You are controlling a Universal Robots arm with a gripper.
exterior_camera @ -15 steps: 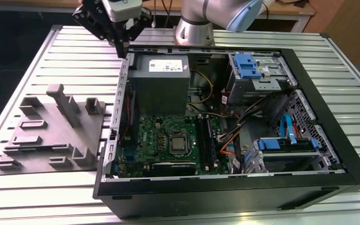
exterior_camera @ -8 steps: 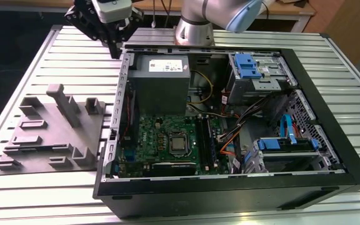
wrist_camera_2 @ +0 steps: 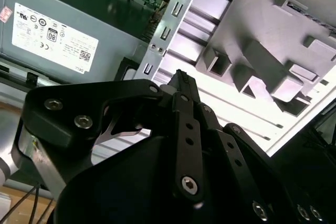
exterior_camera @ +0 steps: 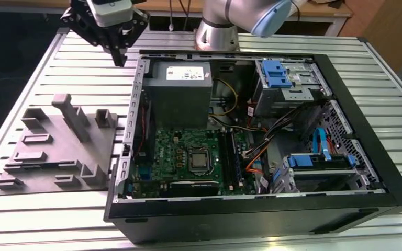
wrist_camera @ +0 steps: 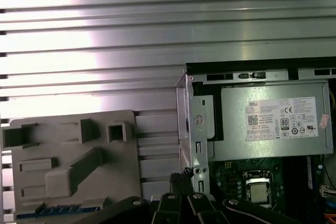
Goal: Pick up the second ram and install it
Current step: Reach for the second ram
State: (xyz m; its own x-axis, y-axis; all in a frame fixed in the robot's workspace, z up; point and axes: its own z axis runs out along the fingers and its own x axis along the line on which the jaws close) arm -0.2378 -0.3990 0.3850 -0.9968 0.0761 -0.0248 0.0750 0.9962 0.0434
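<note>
The pincer (exterior_camera: 120,58) hangs off the arm (exterior_camera: 219,21) above the ribbed metal surface (exterior_camera: 47,73). Its fingers are drawn together to a point and have hold of nothing. In both wrist views its dark linkages run up to that closed tip (wrist_camera_2: 181,77) (wrist_camera: 181,178). Just beside the pincer, toward the exterior view's right, is the corner of the open computer case (exterior_camera: 222,214). The grey power supply (exterior_camera: 180,89) lies closest to the pincer inside the case, and the green circuit board (exterior_camera: 173,151) is farther off beyond it. Below the pincer, on the other side, the grey tray (exterior_camera: 100,180) sits on the surface beside the case wall. In the first wrist view, a long dark-blue strip that looks like the second ram (wrist_camera: 58,209) lies in a slot across the tray, short of the edge farthest from the pincer. It is well apart from the fingertips and untouched.
</note>
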